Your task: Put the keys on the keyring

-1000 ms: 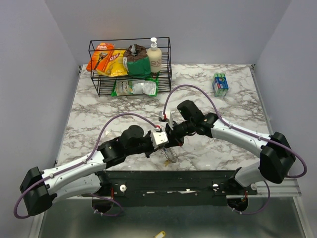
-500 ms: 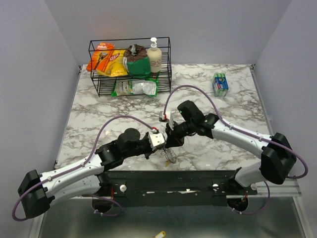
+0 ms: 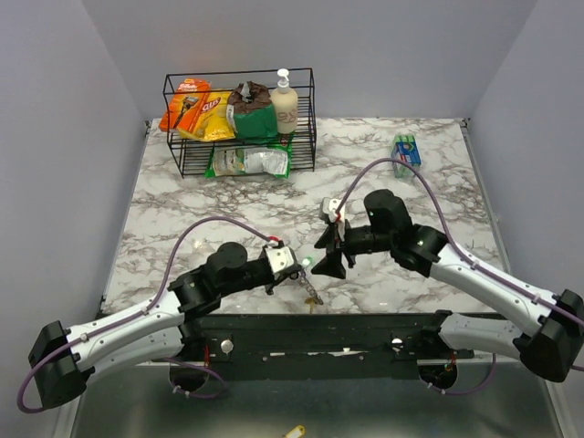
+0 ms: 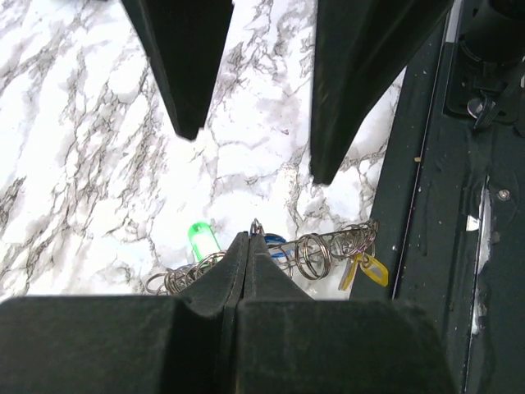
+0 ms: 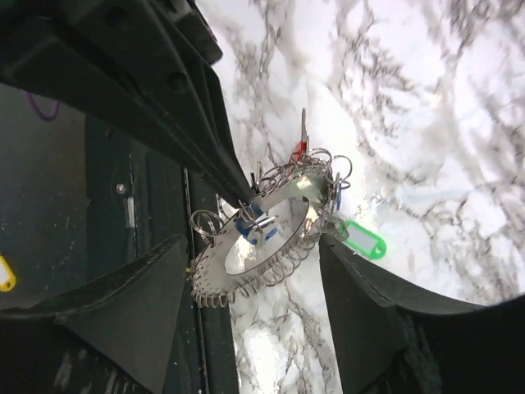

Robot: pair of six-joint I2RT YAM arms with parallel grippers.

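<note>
Snacks and a soap bottle fill the black wire rack (image 3: 239, 123) at the left rear of the marble tabletop (image 3: 228, 205). Nearer the front edge, the left end effector (image 4: 248, 246) has its fingers pressed together, pinching the keyring (image 5: 283, 187) at a point on its rim. The ring hangs close to the tabletop's near edge, just beside the dark base rail (image 3: 365, 328), clear of the marble. Many small split rings crowd its wire, and the keys (image 5: 300, 148) dangle from it, among them a green tag (image 5: 362, 239) and a yellow tag (image 4: 371, 269). Just to the right, the right end effector (image 3: 328, 267) points at the ring with its fingers spread wide, apart from it and gripping nothing. A blue-green box (image 3: 406, 151) stands at the far right.
</note>
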